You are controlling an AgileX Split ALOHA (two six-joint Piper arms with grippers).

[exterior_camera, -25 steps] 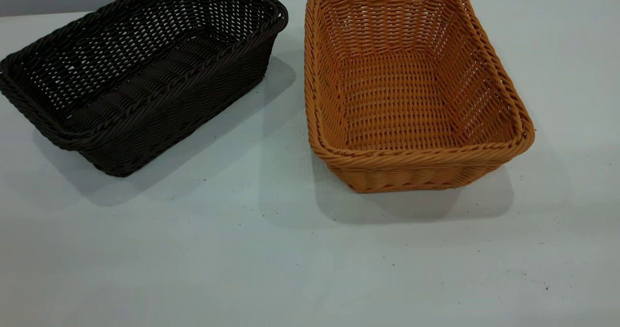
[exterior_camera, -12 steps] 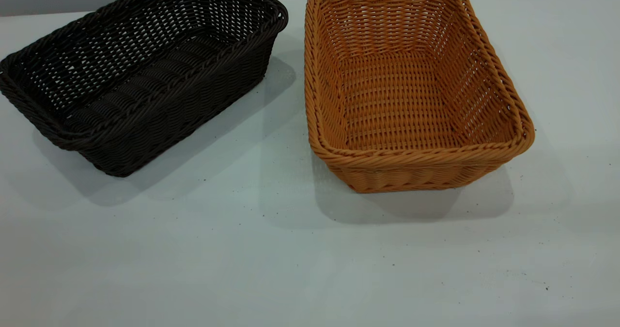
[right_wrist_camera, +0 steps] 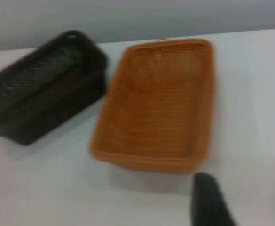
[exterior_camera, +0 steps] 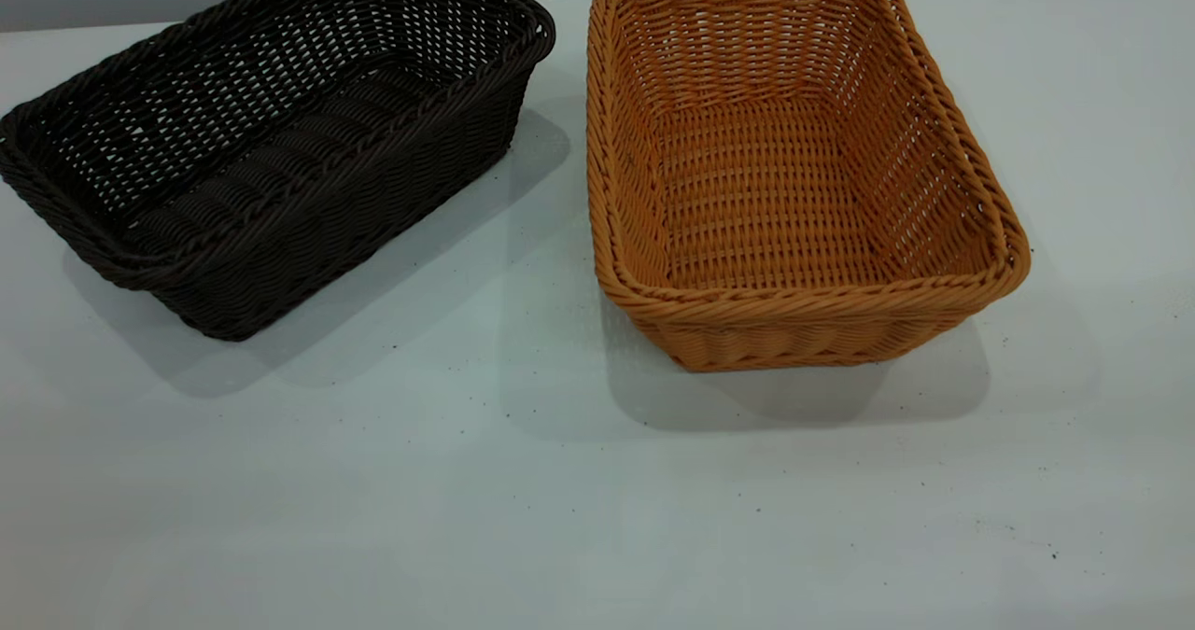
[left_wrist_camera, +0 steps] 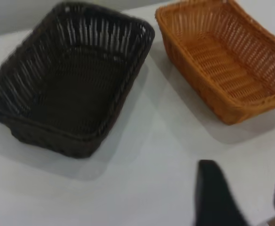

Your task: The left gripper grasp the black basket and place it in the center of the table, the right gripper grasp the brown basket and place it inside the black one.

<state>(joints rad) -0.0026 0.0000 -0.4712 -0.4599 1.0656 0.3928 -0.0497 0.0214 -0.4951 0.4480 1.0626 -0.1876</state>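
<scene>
Exterior view, black basket (exterior_camera: pixel 271 145), brown basket (exterior_camera: pixel 794 173), both unmoved since earlier

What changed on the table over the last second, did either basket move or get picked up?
Nothing visibly changed. The black basket and the brown basket sit apart on the table exactly as before, neither one grasped, and no gripper has entered the exterior view.

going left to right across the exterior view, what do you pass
black basket → bare strip of table → brown basket → bare table again
</scene>
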